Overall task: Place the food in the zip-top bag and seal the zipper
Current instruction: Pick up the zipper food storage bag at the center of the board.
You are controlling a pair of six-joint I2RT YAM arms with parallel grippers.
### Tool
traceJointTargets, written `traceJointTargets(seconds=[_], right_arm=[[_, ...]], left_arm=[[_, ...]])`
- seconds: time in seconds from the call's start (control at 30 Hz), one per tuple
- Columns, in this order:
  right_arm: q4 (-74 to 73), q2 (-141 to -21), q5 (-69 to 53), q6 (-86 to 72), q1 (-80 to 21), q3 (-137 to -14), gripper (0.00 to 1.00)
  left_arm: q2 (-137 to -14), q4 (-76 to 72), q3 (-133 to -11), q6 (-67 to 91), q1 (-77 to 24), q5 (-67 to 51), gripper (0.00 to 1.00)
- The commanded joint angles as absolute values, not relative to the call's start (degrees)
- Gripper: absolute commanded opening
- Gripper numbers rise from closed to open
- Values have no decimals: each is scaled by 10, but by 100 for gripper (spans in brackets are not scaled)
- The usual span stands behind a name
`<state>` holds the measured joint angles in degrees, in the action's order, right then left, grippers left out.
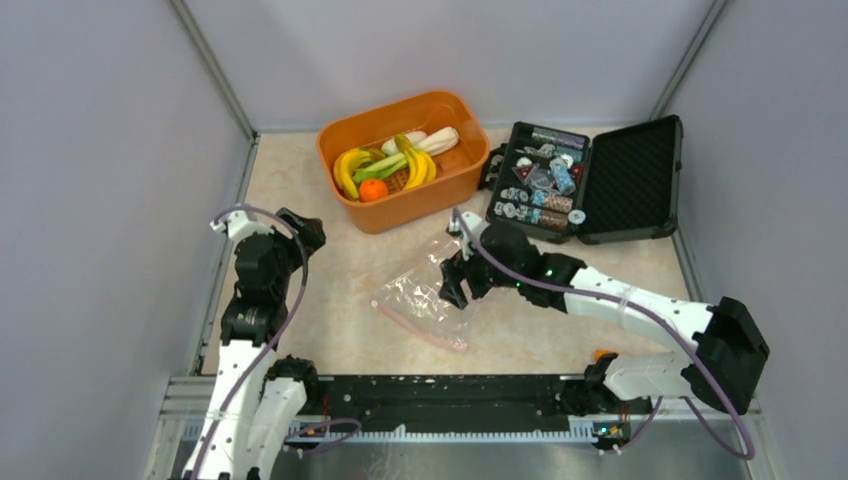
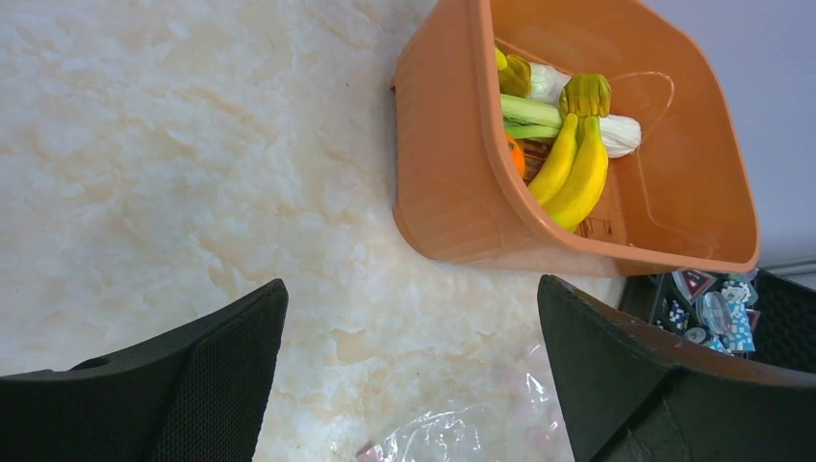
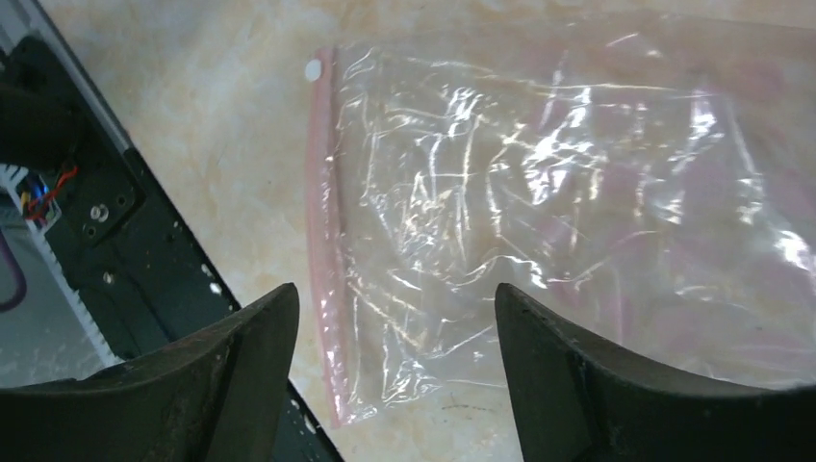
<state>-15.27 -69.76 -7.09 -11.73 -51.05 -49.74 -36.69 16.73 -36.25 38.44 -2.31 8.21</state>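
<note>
Tabletop — food in orange basket by black case; left gripper, right gripper gaping, empty — zip-top bag under right.

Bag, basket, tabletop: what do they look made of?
Bag: thin clear plastic film, glossy; it crinkles and throws glare.
Basket: orange moulded plastic, smooth with a soft sheen and rounded one-piece walls.
Tabletop: cream marble pattern, smooth; real stone or printed laminate, cannot tell.
</note>
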Motion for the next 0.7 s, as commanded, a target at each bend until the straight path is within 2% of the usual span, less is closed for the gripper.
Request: traceJointTargets(seconds=[0.0,0.03,0.2,0.27,0.3,0.47,0.67], right_arm=[[-87,-731,-74,-118,-570,-495,68],[-78,-741,-78,-114,-584,-493,64],[-19,-787,-60,-105,-639,-476,60],[20,-807,-79,-103,-646,-464,42],[23,-821,-86,-104,-647,-464,39],[-27,-905,-76,-103,-653,-514,45],[-4,-961,-26,-113,-681,-553,55]], left_arm=[[-319,173,-353,396,-20,106,99],[-310,176,-352,397,-20,117,99],[-279,190,-351,405,-20,165,99],[-274,192,-349,407,-20,172,99],[-273,195,-350,408,-20,175,99],[-275,203,-350,412,-20,182,99],[-277,215,-354,413,-21,190,99]])
